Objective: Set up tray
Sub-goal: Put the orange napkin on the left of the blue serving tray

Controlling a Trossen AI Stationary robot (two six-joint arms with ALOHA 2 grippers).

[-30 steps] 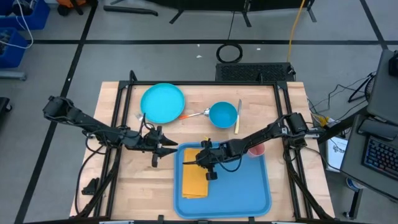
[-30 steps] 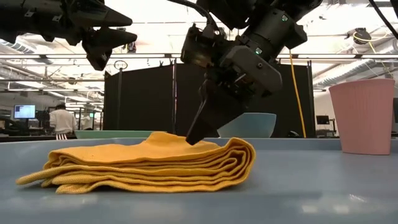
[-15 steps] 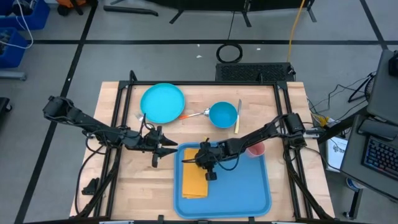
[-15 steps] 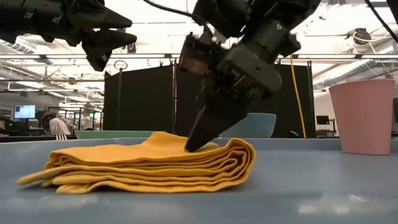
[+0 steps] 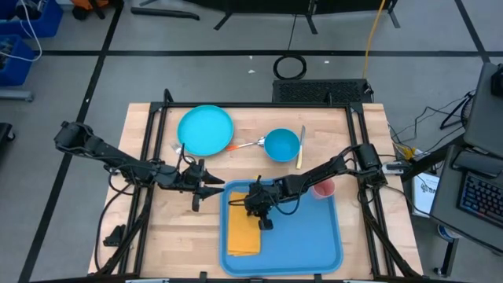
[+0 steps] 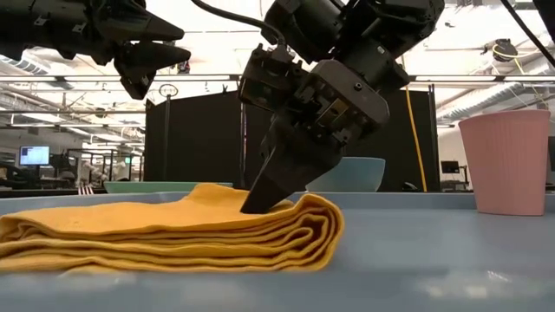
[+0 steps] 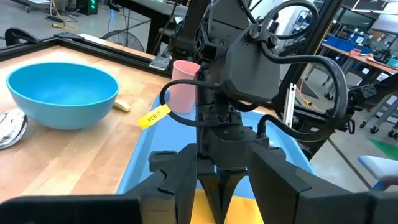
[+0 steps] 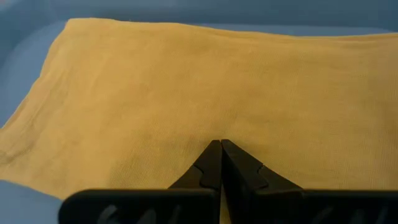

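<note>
Two arms hang over the table, and only the right one is on the work. The tray [image 5: 314, 236] lies at the near middle of the table, its near rim close to the table edge, with bare wood open on both sides. A folded yellow cloth [image 5: 244, 232] sits in the tray's left half, its left edge just beside the rim; the right half of the tray floor is bare blue. A pink cup [image 5: 323, 189] stands in the far right corner of the tray.

The right gripper [image 5: 263, 222] has its fingers pressed together, tips down on the cloth's right edge. The right wrist view shows the closed tips resting on the weave with nothing pinched between them; from table height, the same tips [image 6: 260, 198] dig into the top fold, which the overhead view cannot show.

The left gripper [image 5: 211, 189] hovers off the tray's far left corner, above bare wood, jaws partly spread and holding nothing.

Beyond the tray sit a plate [image 5: 206, 130], a bowl [image 5: 282, 145], a spoon [image 5: 248, 145] between them, and a pale utensil [image 5: 300, 147] just right of the bowl, perhaps a knife, too small to tell.

The left wrist view shows a yellow tag [image 7: 151, 117] on the right arm's cable; it seems to read "PCB 7".
</note>
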